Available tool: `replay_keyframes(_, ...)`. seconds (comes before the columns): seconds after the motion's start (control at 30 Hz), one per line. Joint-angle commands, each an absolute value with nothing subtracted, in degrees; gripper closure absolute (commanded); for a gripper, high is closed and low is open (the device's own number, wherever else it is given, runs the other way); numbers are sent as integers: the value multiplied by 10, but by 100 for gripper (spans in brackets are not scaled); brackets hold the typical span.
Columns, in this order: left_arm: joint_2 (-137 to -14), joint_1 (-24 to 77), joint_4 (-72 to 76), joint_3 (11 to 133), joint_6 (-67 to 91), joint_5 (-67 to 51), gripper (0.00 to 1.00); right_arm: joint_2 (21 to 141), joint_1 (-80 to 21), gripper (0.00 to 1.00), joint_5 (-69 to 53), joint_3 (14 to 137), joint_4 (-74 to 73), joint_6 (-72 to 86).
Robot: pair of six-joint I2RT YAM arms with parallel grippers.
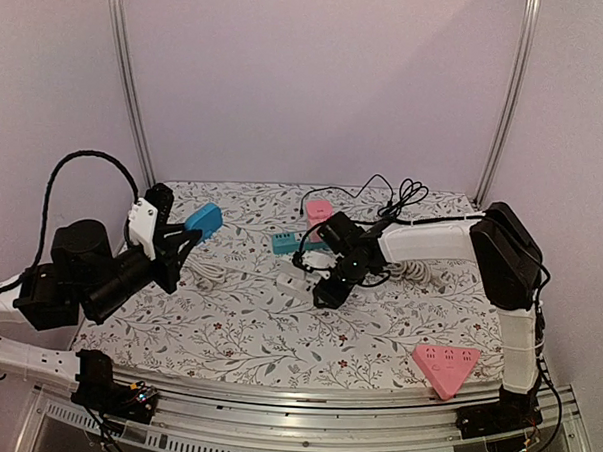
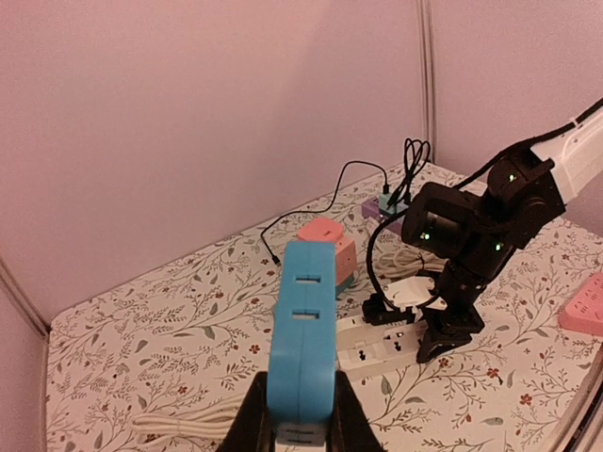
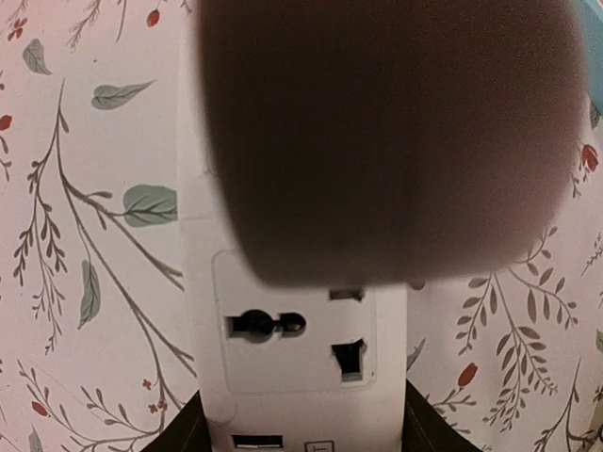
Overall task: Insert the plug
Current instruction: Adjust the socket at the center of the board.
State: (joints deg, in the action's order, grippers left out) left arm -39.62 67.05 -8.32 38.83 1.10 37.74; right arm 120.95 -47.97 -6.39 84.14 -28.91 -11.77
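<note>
The left end effector (image 2: 300,419) pinches a blue plastic power strip (image 2: 303,339) and holds it upright above the floral-patterned surface (image 1: 227,333). The right end effector (image 2: 441,347) points down at a white plastic power strip (image 2: 372,348), its fingers (image 3: 184,428) flanking the strip; I cannot tell whether they press it. The black plug (image 2: 380,309) lies on the surface at the back, away from that strip.
</note>
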Motion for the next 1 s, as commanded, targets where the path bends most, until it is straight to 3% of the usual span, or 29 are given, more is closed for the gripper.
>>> replay_keyframes(0.0,-389,658,-83,393,1,381,100,1278,-469,50,-93,952,-344,-185)
replay_keyframes(0.1,-383,657,-80,390,-7,381,100,1313,-469,44,-88,1000,-365,-213)
replay_keyframes(0.17,-382,657,-79,390,-12,378,100,1320,-470,28,-80,1017,-378,-217)
replay_keyframes(0.2,-382,656,-78,390,-13,377,100,1319,-469,25,-74,1022,-385,-216)
replay_keyframes(0.37,-391,653,-76,393,-9,368,100,1246,-469,19,-23,992,-411,-142)
replay_keyframes(0.7,-374,651,-84,392,17,353,100,947,-437,14,224,710,-564,236)
replay_keyframes(0.83,-363,651,-88,393,25,345,100,853,-375,2,210,580,-609,382)
replay_keyframes(0.97,-353,651,-93,394,35,333,100,770,-303,1,179,494,-609,475)
